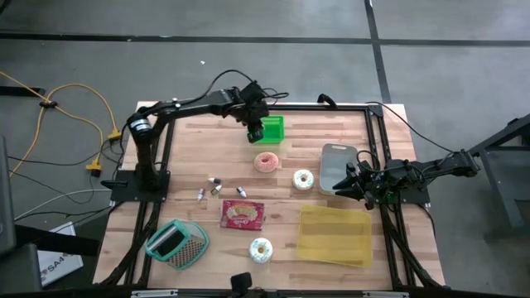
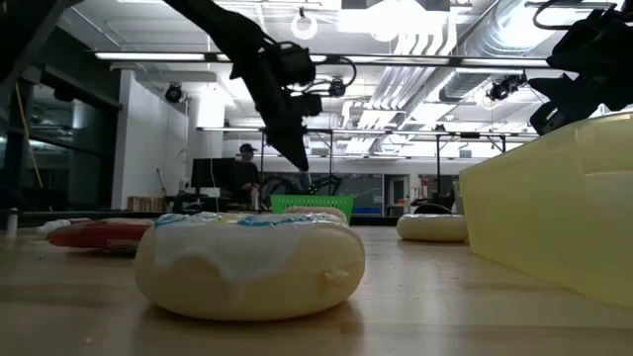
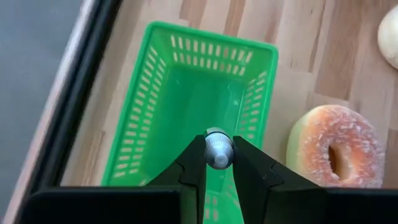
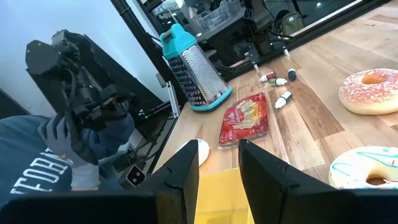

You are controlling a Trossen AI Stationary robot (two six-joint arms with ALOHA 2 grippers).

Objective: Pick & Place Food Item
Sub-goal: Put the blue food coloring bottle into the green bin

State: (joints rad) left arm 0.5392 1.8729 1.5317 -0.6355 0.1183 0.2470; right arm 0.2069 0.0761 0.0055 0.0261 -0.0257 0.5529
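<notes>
A green basket [image 1: 271,129] [image 3: 186,93] stands on the table at the far middle. My left gripper [image 1: 256,132] [image 3: 217,157] hangs over it, slanting down, shut on a small grey-capped bottle [image 3: 217,148]. Four more small bottles [image 1: 217,187] lie on the wood left of centre. A pink doughnut [image 1: 267,161] [image 3: 336,146] lies just in front of the basket. My right gripper [image 1: 352,180] [image 4: 217,165] waits open at the right side, level, with nothing between its fingers. My left gripper pinches the small bottle between its two fingertips [image 3: 193,163], the grey cap [image 3: 217,144] showing between them. The fingers slant down from the table's left side. The bottle is lifted clear, above the inside of the green basket.
A white doughnut [image 1: 303,179], a red packet [image 1: 243,214], another iced doughnut [image 1: 261,249], a teal-framed grater [image 1: 176,244], a yellow tray [image 1: 335,234] and a grey tray [image 1: 338,164] lie around. A black frame [image 1: 331,106] rims the table.
</notes>
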